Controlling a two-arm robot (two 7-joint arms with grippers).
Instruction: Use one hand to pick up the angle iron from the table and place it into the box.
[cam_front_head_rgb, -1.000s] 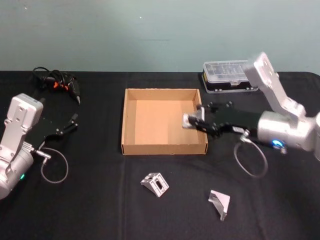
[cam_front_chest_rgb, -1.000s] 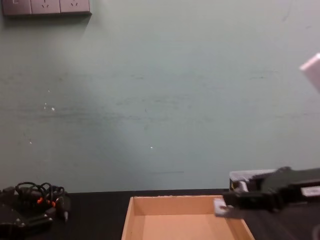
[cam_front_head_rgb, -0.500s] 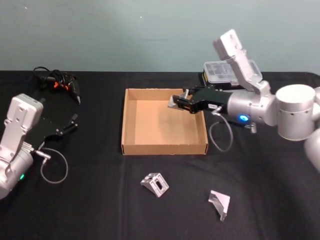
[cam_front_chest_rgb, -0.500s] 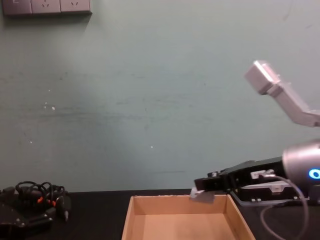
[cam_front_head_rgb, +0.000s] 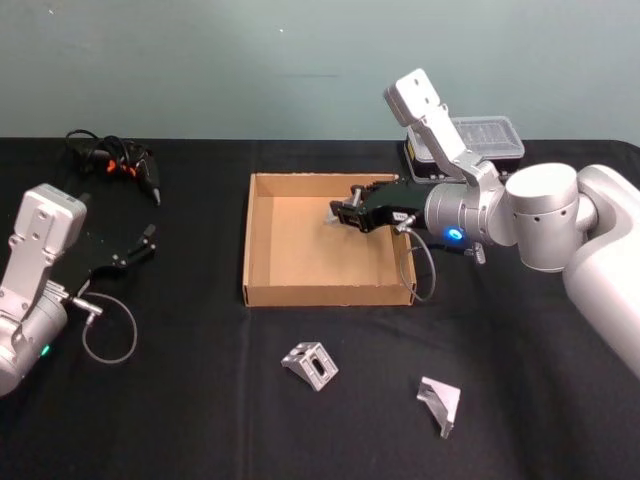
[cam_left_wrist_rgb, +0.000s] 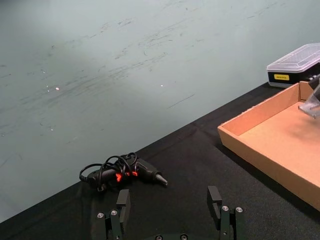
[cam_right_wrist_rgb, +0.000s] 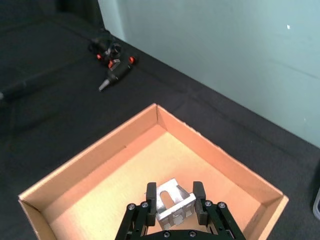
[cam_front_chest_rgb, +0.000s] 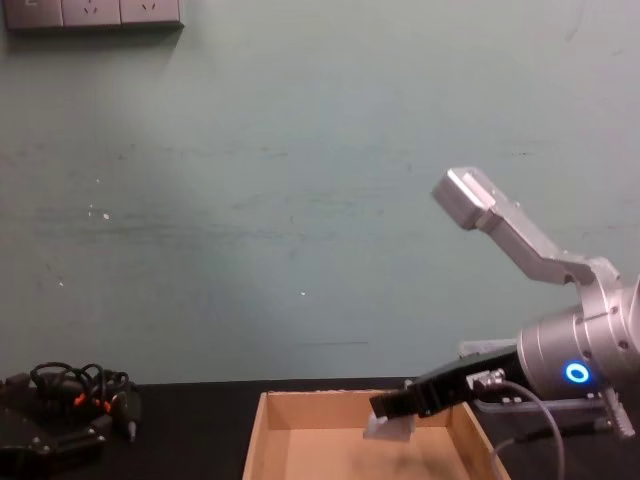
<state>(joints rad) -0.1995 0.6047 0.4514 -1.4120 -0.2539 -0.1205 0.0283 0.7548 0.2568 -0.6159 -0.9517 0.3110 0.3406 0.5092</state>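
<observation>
- Fingers (cam_right_wrist_rgb: 150, 197) of the right gripper (cam_front_head_rgb: 340, 213) are clamping a slotted silver angle iron (cam_right_wrist_rgb: 172, 202) between them.
- That angle iron is hanging over the inside of the box (cam_front_head_rgb: 330, 296), toward its far right corner and at about rim height in the chest view.
- The box is sitting in the middle of the table (cam_front_head_rgb: 200, 420), with a plastic case (cam_front_head_rgb: 490, 135) lying just behind its right corner.
- A second angle iron (cam_front_head_rgb: 310, 367) and a third angle iron (cam_front_head_rgb: 440, 405) are lying on the table in front of the box, apart from each other.
- The left gripper (cam_front_head_rgb: 148, 245) is idling low at the table's left side, fingers spread and holding nothing.
- A corded tool (cam_front_head_rgb: 115, 165) is lying at the far left.
</observation>
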